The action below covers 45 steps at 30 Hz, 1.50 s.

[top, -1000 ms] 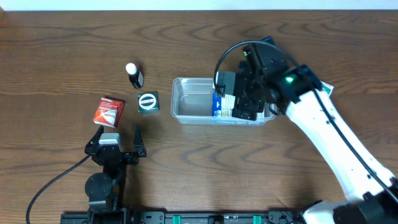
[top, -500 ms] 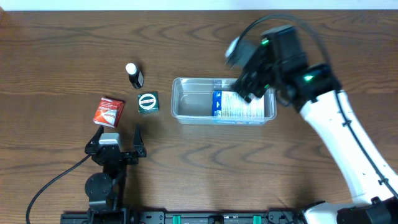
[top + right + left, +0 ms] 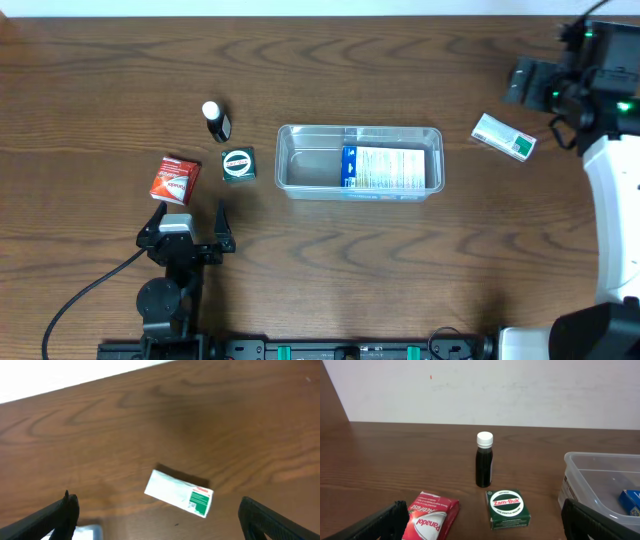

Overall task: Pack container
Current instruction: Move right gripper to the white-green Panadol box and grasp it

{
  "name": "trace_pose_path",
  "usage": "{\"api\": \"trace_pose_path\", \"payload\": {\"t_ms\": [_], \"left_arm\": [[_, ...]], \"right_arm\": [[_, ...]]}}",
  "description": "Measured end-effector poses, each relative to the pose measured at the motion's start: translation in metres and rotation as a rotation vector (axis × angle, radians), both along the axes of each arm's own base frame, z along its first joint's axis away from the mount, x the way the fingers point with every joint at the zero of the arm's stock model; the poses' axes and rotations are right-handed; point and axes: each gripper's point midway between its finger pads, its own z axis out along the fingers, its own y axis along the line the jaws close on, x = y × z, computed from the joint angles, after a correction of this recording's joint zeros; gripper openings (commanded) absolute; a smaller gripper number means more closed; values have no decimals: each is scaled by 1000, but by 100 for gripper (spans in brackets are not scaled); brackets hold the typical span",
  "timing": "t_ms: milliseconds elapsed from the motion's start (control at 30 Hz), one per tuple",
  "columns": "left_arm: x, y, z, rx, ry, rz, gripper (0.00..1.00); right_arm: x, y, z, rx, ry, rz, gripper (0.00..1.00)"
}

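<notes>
My left gripper (image 3: 482, 524) was parked above the table (image 3: 90, 70) with its fingers spread wide and nothing in them. Right in front of it sat a red Panadol box (image 3: 430, 517), and just beside that a green Zam-Buk box (image 3: 508, 507). A little dark bottle (image 3: 484, 460) with a white cap stood upright behind the two.

The container (image 3: 305, 165) was in the middle of the table, well to the right of that little group. From my left wrist I could only catch its near corner (image 3: 597, 477). A blue-and-white box (image 3: 390, 168) lay flat inside, filling the right half, and the left half was bare plastic.

My right gripper (image 3: 162, 517) was over by the far right edge, also splayed open and empty. Between its fingers on the wood lay a white box with a green end (image 3: 179, 492), a bit skewed. From overhead that box (image 3: 503, 137) was just off the container's right end, not touching it.
</notes>
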Motion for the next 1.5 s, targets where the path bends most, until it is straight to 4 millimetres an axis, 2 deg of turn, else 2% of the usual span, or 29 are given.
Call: {"api": "trace_pose_path", "payload": {"t_ms": [133, 333, 467, 633, 733, 867, 1100, 1500], "left_arm": [[0, 0, 0, 0, 0, 0, 98], [0, 0, 0, 0, 0, 0, 98], [0, 0, 0, 0, 0, 0, 98], [0, 0, 0, 0, 0, 0, 98], [0, 0, 0, 0, 0, 0, 98], [0, 0, 0, 0, 0, 0, 98], [0, 0, 0, 0, 0, 0, 98], [0, 0, 0, 0, 0, 0, 98]], "right_arm": [[3, -12, -26, 50, 64, -68, 98], [5, -11, -107, 111, 279, -87, 97], [15, -8, -139, 103, 325, -8, 99], [42, -9, -137, -1, 233, 139, 99], [49, -10, -135, -92, 207, 254, 99], [48, -9, -143, -206, 231, 418, 99], [39, -6, -170, -301, 305, 628, 99], [32, -7, -187, -337, 347, 740, 98]]}}
